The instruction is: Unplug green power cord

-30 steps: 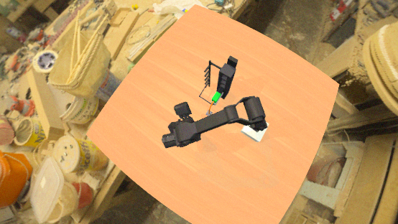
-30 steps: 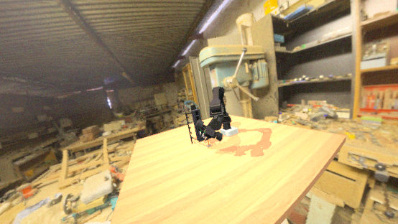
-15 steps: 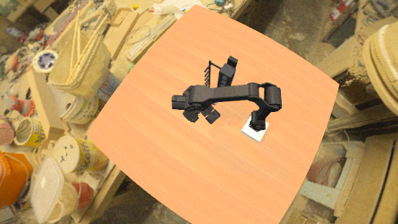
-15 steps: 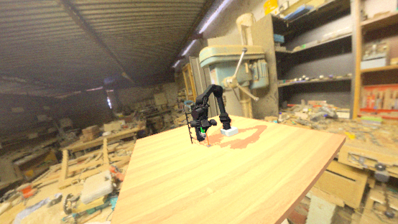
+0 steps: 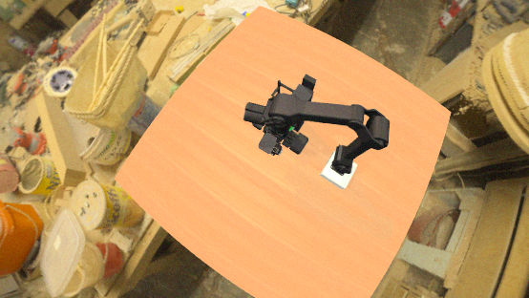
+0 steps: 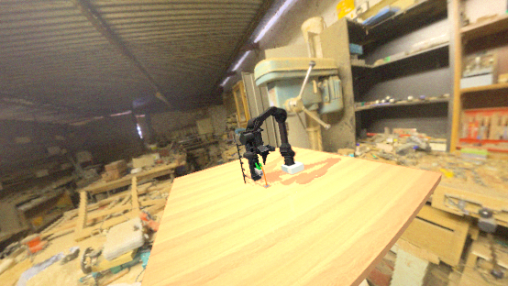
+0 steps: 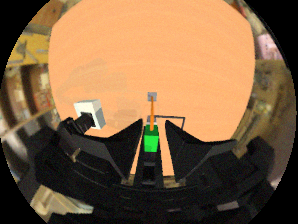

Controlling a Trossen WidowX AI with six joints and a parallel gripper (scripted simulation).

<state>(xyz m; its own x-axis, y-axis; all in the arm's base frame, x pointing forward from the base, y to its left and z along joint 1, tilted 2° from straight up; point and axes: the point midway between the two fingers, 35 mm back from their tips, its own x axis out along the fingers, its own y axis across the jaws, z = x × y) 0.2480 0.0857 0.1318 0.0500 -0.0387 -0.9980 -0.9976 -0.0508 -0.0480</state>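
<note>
The green plug (image 5: 291,128) (image 6: 258,167) (image 7: 151,142) appears to sit against the upright black power strip (image 5: 309,82) (image 7: 149,171); the contact between them is too small and covered to tell exactly. An orange cord (image 7: 152,111) (image 6: 264,176) runs from the plug to a small grey block (image 7: 152,96) on the table. My gripper (image 7: 153,121) is partly open, its two black fingers on either side of the plug. The wrist view shows a narrow gap between the plug and each finger. In the top and exterior views the arm hides much of the strip and the fingers.
A thin black frame (image 7: 184,123) (image 6: 240,158) stands beside the strip, close to my right-hand finger in the wrist view. The arm's white base block (image 5: 338,178) (image 6: 292,169) (image 7: 88,106) sits on the wooden table (image 5: 229,191) (image 6: 229,229) (image 7: 200,60).
</note>
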